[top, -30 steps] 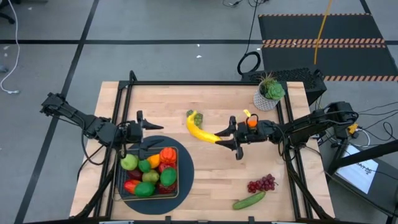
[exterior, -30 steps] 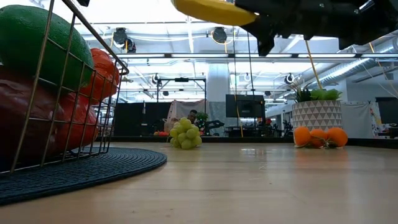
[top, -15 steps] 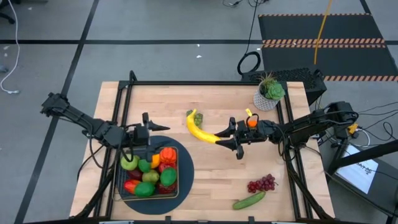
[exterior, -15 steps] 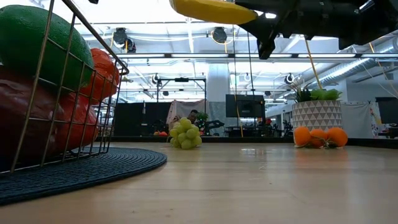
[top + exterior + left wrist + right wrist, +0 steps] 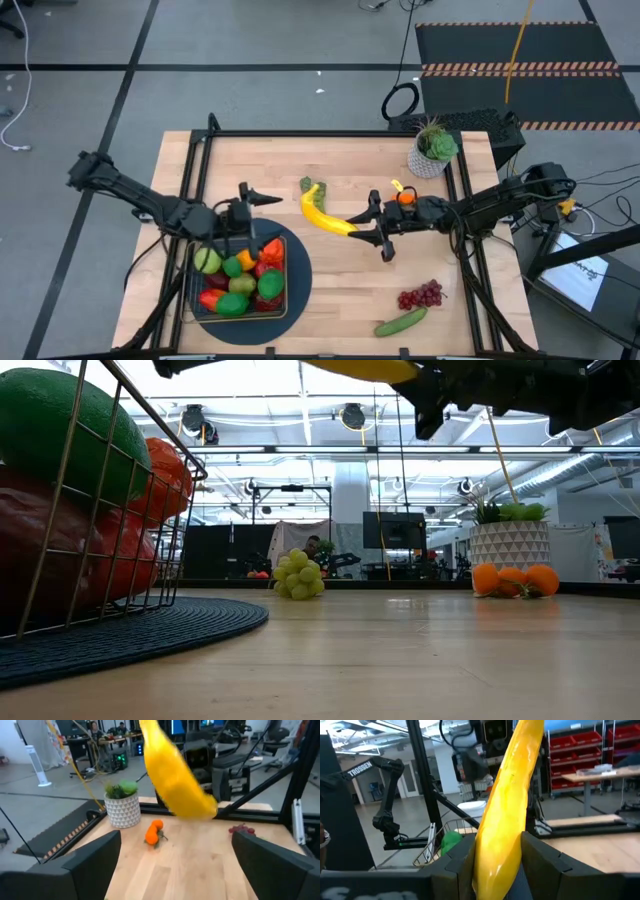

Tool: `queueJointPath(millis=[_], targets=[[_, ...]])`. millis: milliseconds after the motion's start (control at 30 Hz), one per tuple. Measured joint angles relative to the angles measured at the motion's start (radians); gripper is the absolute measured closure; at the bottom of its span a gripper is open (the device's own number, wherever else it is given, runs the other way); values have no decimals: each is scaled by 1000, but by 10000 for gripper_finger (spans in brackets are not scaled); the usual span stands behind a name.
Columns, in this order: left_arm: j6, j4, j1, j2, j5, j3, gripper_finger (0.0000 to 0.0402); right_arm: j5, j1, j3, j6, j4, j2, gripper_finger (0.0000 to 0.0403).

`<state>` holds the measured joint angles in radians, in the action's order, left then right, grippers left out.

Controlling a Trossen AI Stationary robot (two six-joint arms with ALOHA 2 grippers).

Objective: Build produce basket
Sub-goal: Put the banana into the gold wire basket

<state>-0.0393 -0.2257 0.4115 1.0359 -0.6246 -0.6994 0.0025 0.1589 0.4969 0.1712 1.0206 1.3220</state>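
High view: the right gripper (image 5: 372, 222), near table centre, is clamped on the yellow banana (image 5: 322, 211), held above the wood. At its nine o'clock the left gripper (image 5: 252, 205) stands spread wide and empty over the basket's (image 5: 192, 300) twelve o'clock rim; produce fills the basket at seven o'clock.

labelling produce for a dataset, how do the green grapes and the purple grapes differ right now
The green grapes lie at the table's far middle, just behind the banana held by the right gripper; the purple grapes lie near the front right, beside the cucumber. One bunch is pale green, the other dark red-purple. Both rest on the table, outside the basket.
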Motion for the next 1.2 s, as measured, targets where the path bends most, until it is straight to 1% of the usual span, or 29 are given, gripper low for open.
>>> queueJointPath(millis=[167, 300, 400, 533, 767, 933, 1067, 1200], targets=[[57, -102, -7, 76, 6, 0, 35, -1, 1, 0, -12, 27, 0, 268], [58, -170, -14, 111, 22, 0, 46, -2, 1, 0, -19, 27, 0, 268], [55, -206, -28, 129, 24, 0, 53, -2, 1, 0, -25, 27, 0, 268], [53, -243, -51, 160, 81, 0, 61, -1, 1, 0, -31, 26, 0, 268], [38, -293, -80, 202, 94, 0, 66, -2, 1, 0, -35, 23, 0, 268], [33, -430, -123, 251, 164, 0, 66, -2, 1, 0, -38, 23, 3, 268], [15, -529, -164, 285, 293, -5, 67, -2, 1, 0, -38, 23, 3, 268], [-2, -541, -178, 287, 305, -6, 72, -3, 1, 0, -52, 23, 3, 268]])
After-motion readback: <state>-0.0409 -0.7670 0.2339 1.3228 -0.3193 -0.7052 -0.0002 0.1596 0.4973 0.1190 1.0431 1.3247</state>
